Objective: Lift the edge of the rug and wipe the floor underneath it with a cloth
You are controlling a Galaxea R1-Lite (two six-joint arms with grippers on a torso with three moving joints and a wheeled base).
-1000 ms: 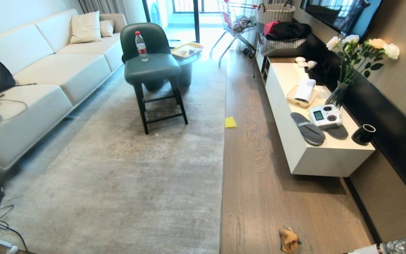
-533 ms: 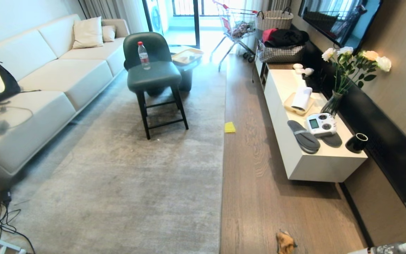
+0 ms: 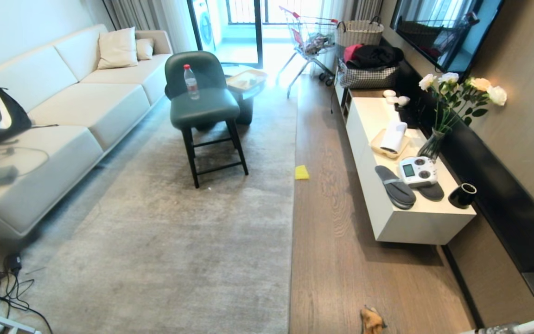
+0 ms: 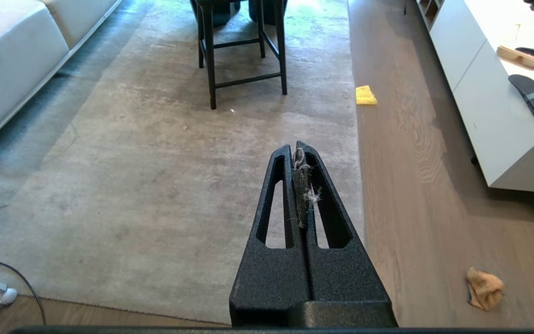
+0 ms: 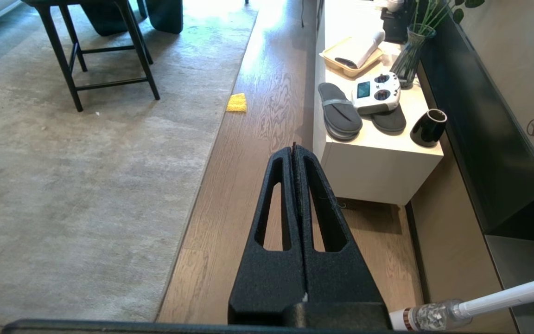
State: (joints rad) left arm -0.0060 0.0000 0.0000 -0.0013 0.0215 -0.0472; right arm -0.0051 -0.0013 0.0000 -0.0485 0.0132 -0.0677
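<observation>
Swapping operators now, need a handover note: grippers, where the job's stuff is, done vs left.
Left gripper: shut, empty bar some lint between the jaws, hanging above the rug.
Right gripper: shut, empty, above the floor.
Cloth: crumpled on the floor, right of the rug edge, near the robot.
Done: nothing; rug lies flat.
Left: pick up cloth, lift edge, wipe underneath.

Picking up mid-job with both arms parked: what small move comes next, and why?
Probably reach the right gripper down toward the orange cloth. It lies crumpled on the floor near the robot, right of the flat rug edge. Both the right and the left gripper are shut and empty, so nothing can wipe yet.
</observation>
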